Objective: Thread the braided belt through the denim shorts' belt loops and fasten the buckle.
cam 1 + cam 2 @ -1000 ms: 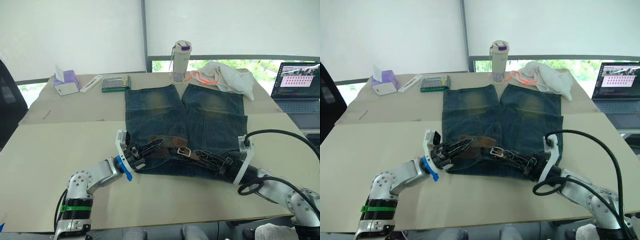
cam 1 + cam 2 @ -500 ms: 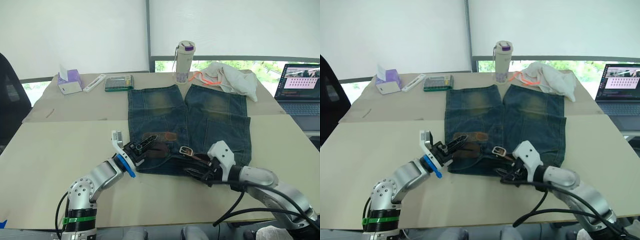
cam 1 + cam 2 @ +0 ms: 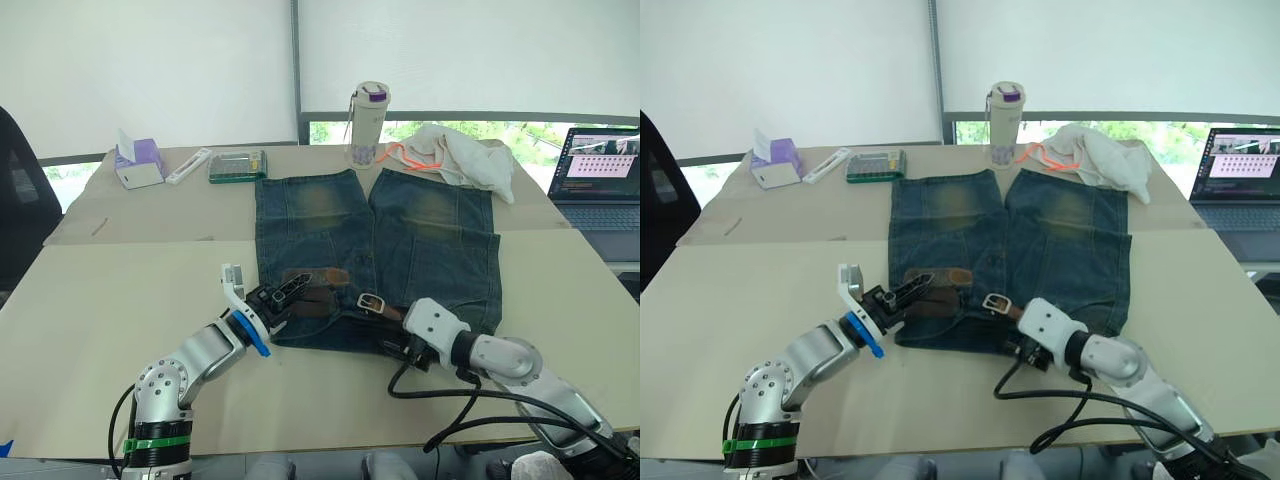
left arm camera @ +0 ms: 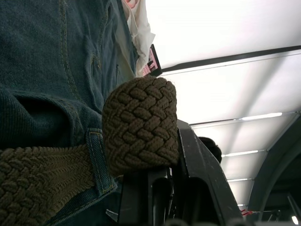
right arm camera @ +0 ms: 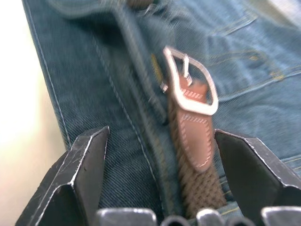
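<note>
The denim shorts (image 3: 420, 235) lie flat with the waistband towards me. The braided belt (image 3: 318, 277) runs along that waistband, and its silver buckle (image 3: 371, 301) lies near the middle. My left gripper (image 3: 283, 294) is at the waistband's left part, shut on a folded bit of the braided belt (image 4: 141, 122) beside a belt loop (image 4: 95, 157). My right gripper (image 3: 393, 342) is low over the waistband's right part. It is open, with its fingers (image 5: 84, 165) wide apart on either side of the buckle (image 5: 190, 87) and the leather strap end.
At the table's far side stand a bottle (image 3: 366, 124), a white cloth with orange cord (image 3: 460, 155), a tissue box (image 3: 138, 163) and a flat case (image 3: 237, 165). A laptop (image 3: 600, 170) sits far right. A black cable (image 3: 470, 392) loops by my right arm.
My right arm has swung in leftward, bringing its gripper close behind the buckle. My left gripper has kept its hold on the belt. The head camera has shifted a little.
</note>
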Robot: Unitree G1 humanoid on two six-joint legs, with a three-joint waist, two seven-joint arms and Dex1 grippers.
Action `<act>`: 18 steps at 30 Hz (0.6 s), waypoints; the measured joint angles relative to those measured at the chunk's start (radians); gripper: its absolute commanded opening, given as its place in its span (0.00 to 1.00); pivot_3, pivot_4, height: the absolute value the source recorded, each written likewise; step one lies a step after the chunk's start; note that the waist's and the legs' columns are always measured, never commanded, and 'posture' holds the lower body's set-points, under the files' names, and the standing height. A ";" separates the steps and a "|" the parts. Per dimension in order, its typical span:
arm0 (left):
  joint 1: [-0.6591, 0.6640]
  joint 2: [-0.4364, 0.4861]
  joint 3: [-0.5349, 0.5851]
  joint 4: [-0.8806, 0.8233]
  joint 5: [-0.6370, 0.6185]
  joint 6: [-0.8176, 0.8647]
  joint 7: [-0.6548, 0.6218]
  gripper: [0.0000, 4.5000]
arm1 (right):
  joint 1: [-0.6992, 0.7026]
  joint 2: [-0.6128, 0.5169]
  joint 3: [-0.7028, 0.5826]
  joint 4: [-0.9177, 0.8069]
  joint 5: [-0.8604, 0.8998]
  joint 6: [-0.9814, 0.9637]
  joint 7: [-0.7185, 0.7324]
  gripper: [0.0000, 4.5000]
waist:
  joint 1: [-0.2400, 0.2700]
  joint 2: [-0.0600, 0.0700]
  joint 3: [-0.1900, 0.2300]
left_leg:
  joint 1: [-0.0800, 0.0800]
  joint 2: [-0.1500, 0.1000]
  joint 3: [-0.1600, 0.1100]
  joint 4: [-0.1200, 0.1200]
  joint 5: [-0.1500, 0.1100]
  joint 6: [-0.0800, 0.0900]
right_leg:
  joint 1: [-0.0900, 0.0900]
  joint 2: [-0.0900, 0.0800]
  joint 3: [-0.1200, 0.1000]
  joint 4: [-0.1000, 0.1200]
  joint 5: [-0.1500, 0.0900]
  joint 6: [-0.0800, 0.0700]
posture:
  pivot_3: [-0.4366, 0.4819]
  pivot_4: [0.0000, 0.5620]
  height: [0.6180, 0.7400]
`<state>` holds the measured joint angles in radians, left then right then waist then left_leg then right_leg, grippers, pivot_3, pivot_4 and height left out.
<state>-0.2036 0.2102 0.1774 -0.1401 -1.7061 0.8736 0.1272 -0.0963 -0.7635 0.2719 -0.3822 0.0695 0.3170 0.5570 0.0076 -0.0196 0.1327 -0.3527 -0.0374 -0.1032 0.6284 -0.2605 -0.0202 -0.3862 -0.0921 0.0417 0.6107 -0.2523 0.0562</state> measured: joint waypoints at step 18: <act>-0.010 -0.035 -0.004 0.002 0.002 -0.013 0.106 0.00 | 0.039 0.281 -0.104 0.061 -0.163 -0.098 -0.173 0.00 | 0.001 0.000 0.000 | 0.000 0.000 -0.002 0.000 0.000 -0.001 | 0.000 0.000 0.001 0.001 0.001 -0.001 | 0.48 0.27 1.00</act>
<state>-0.2132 0.1755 0.1733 -0.1380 -1.7040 0.8610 0.2330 -0.0574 -0.4825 0.1682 -0.3211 -0.0932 0.2185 0.3842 0.0086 -0.0200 0.1323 -0.3524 -0.0369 -0.1054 0.6282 -0.2600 -0.0211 -0.3866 -0.0919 0.0423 0.6112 -0.2517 0.0553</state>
